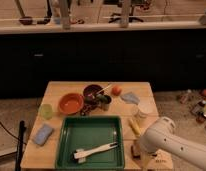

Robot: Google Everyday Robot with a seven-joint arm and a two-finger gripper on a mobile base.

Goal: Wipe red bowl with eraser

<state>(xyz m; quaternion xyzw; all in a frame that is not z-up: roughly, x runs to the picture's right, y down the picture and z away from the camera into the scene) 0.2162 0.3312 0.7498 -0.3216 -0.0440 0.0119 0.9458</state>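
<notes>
The red bowl [71, 103] sits empty on the left middle of the wooden table [61, 90], just behind the green tray [91, 132]. My white arm [168, 142] comes in from the lower right. Its gripper [136, 150] is low at the table's front right, just beside the tray's right rim and far from the red bowl. The arm covers most of the gripper. I cannot make out the eraser for certain; it may be hidden or under the arm's end.
A dark maroon bowl [93, 92] holding a stick stands right of the red bowl. There are a white brush [96, 150] in the tray, a blue sponge [42, 134], a green cup [46, 111], an orange fruit [116, 90], a white cup [144, 111] and a yellow item [134, 126].
</notes>
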